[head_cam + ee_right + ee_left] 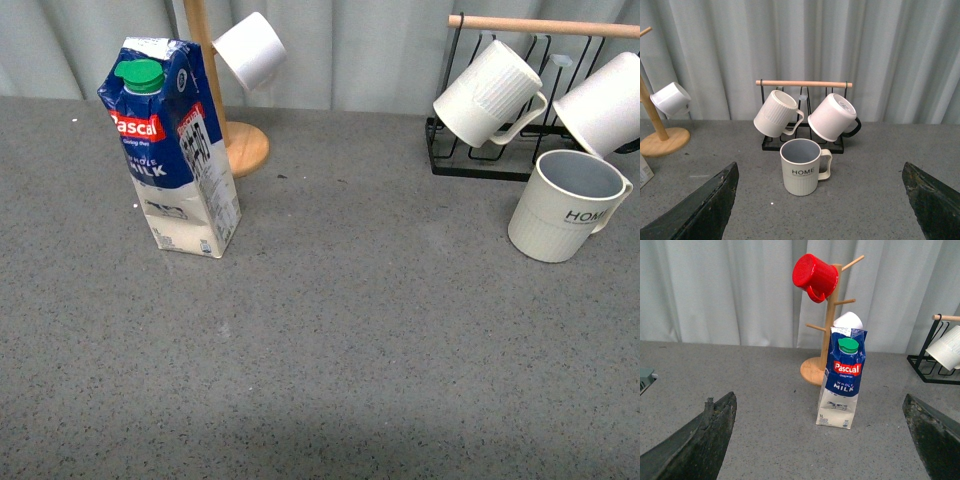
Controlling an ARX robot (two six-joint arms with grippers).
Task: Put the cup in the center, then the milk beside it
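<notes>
Plainly, both of the task's things stand on the grey counter, well apart from each other. The milk carton stands on its base toward the counter's left edge, green cap on top and red label facing us. It is just in front of the round foot of a wooden mug tree near the far edge. A small smooth white cup hangs on that tree, and the left wrist view also shows a red mug hung higher on it. The cup, off-white and ribbed with "HOME" on its side, sits upright and mouth up close to the counter's right edge, handle toward that edge. It is just in front of a black wire rack at the far edge; we cannot tell whether the two touch. A ribbed white mug and a second white mug rest tilted on the rack's wires. The middle of the counter carries neither cup nor carton. Our left end effector is spread wide with nothing in it, facing the carton from a distance. Our right end effector is equally wide apart and empty-handed, facing the cup. Neither arm appears in the front view.
</notes>
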